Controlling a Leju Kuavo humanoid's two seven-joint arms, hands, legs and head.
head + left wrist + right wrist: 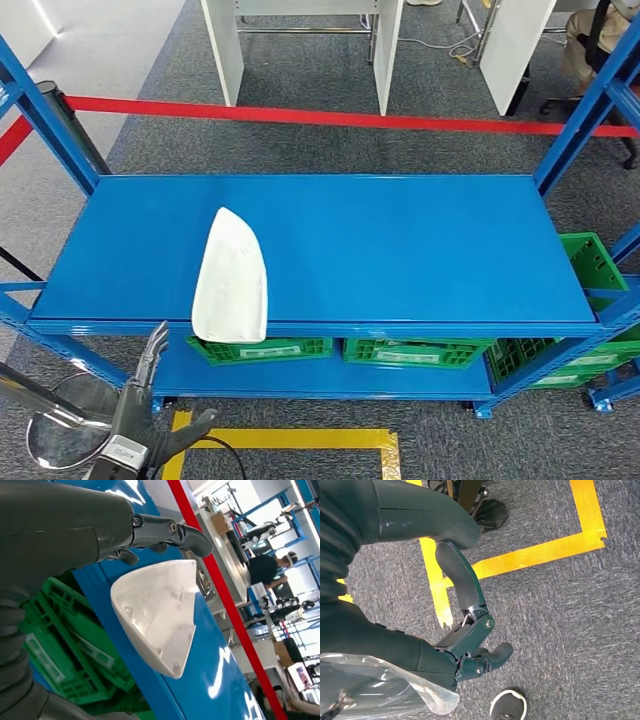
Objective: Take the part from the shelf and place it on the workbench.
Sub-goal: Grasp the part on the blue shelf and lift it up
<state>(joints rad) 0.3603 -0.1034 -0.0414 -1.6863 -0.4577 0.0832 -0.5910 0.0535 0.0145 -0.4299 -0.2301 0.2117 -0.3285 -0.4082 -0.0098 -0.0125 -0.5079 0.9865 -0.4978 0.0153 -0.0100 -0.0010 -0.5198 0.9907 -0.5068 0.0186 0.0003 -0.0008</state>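
Both fingers and thumb of my left hand (143,415) spread empty; I should straddle the part (231,280) overhanging the shelf's (423,250) near edge.

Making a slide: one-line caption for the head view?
Left robot hand, open, below a white part overhanging the blue shelf's front edge.

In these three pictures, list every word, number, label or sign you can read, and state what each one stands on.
No text can be read.
Pale labels on the green crates under the blue shelf: too small and blurred.
White part: no print shows.
Red tape and yellow floor tape: plain.
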